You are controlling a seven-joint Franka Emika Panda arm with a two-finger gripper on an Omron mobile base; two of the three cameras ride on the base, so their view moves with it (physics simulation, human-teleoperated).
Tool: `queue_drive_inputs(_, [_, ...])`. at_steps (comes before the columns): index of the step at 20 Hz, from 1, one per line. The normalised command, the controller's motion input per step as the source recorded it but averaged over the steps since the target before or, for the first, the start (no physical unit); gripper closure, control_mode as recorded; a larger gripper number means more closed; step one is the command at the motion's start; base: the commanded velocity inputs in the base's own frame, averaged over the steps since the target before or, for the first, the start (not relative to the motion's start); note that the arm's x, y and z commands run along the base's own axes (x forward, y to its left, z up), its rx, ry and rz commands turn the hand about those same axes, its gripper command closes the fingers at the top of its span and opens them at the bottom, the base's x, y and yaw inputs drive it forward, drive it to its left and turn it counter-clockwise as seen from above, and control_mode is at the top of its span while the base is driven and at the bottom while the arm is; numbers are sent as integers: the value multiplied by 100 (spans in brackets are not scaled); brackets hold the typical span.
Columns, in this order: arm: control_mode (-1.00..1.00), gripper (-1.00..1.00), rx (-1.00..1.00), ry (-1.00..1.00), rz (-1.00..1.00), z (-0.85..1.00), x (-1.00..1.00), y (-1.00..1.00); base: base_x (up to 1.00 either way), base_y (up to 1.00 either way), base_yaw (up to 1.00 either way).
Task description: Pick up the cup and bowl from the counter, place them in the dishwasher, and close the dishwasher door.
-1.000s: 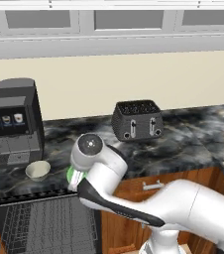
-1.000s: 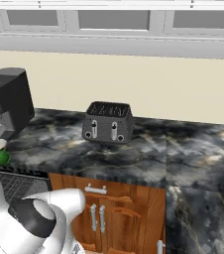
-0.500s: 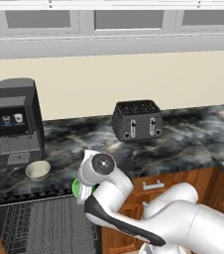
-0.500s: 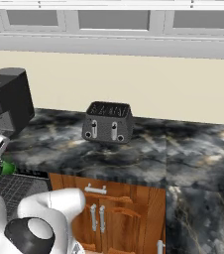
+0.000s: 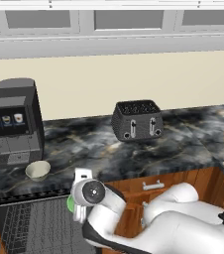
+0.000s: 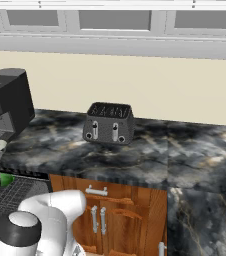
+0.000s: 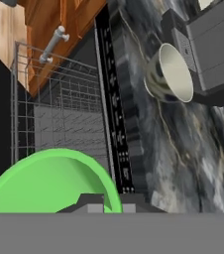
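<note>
- The gripper [image 7: 104,202] sits low in front of the counter [image 5: 183,149] edge, over the open dishwasher [image 5: 29,228], and it carries the cup [image 7: 52,181].
- In the hand view the cup's bright green rim fills the lower left, right against the two dark finger tips [image 7: 89,201]; one tip lies inside the rim, the other just outside it, so the jaws are pinched on the cup's wall.
- From the left base view, only a sliver of green cup [image 5: 70,202] peeks out beside the white wrist, just below the counter's front edge and above the wire rack [image 5: 34,225].
- The right base view catches the same green patch [image 6: 6,178] at the far left, next to the rack [image 6: 15,192].
- The bowl [image 5: 37,170], cream and pale inside, is on the counter, just in front of the black coffee machine [image 5: 12,126]; in the hand view the bowl [image 7: 171,74] sits hard by the machine's base.
- The hand view looks over the grey wire rack [image 7: 59,109], wooden cabinet front [image 7: 59,20] beyond it.
- A dark toaster [image 5: 136,120] stands farther along the counter, well apart from the bowl.
</note>
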Motion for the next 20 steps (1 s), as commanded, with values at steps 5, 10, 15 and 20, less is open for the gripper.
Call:
queue_drive_inputs(5, [-100,100,-4,-2,0,-24,0,43,0,0,0])
queue_drive_inputs(10, [-100,100,0,0,0,-39,0,33,0,0,0])
queue_drive_inputs(15, [-100,100,0,0,0,-48,0,36,0,0,0])
queue_drive_inputs(20, [-100,100,0,0,0,-43,0,31,0,0,0])
